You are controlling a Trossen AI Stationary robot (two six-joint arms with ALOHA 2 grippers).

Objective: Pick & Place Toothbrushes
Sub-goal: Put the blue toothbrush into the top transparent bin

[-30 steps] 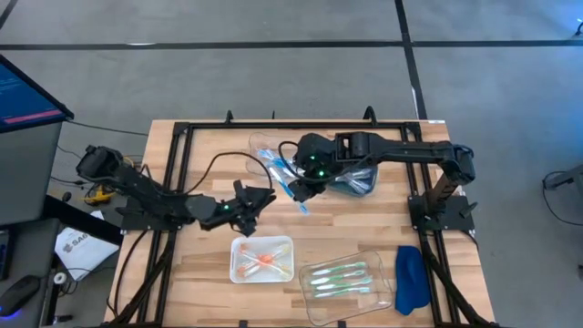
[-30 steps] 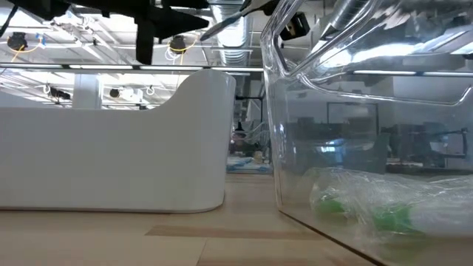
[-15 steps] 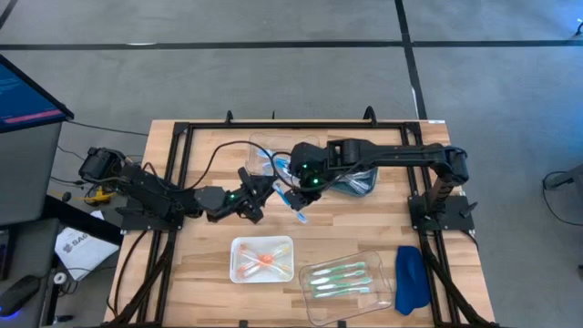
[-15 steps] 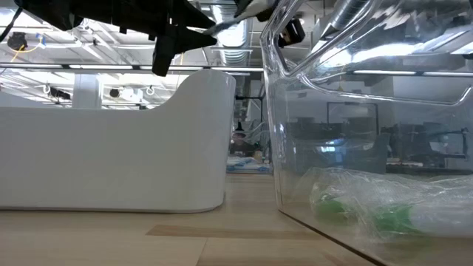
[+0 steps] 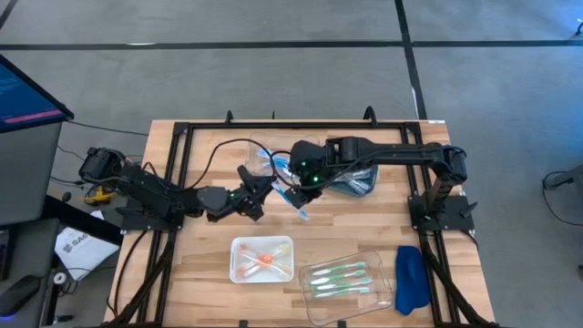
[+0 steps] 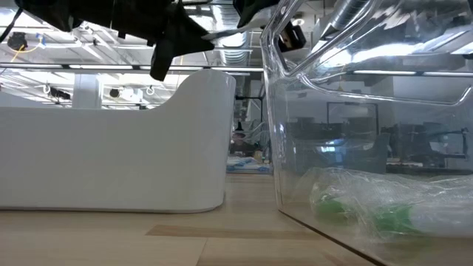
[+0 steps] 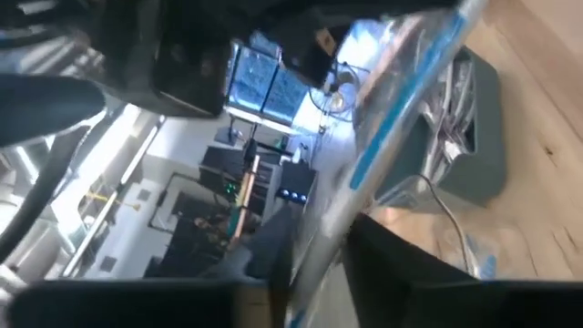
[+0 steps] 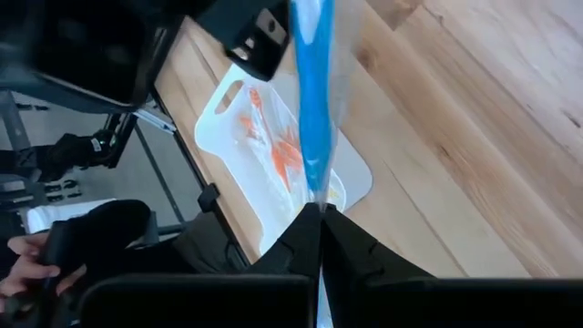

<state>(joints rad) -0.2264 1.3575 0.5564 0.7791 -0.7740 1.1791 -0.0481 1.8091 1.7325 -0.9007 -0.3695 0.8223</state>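
A light blue toothbrush [image 5: 298,204] in a clear wrapper hangs in the air between my two grippers, above the middle of the table. My right gripper [image 5: 301,180] is shut on it; the brush [image 8: 313,100] runs forward from its fingers. My left gripper [image 5: 264,188] has come in from the table's left, and the wrapped brush [image 7: 392,118] passes between its fingers. More wrapped toothbrushes [image 5: 266,157] lie piled at the far side. Orange ones lie in the white tray [image 5: 284,248], green ones in the clear tray [image 5: 387,270]. My right gripper pinches one end of the wrapped toothbrush [image 8: 314,191] between its two fingers, which lie along it. The brush is lifted clear of the table, beyond the white tray. My left gripper has the wrapper [image 7: 321,239] between its two fingers, coming level from the table's left. The brush slants on past them; the contact itself is hard to make out.
A teal bin stands under the right arm at the far side. A blue cloth [image 5: 410,278] lies at the near right corner. A black frame [image 5: 178,173] rims the table. Bare wood shows at the near left.
My left gripper has moved a little toward the table's far side and down, beside the toothbrush held by my right gripper, then stayed there. The right gripper has shifted slightly down, keeping hold of the brush.
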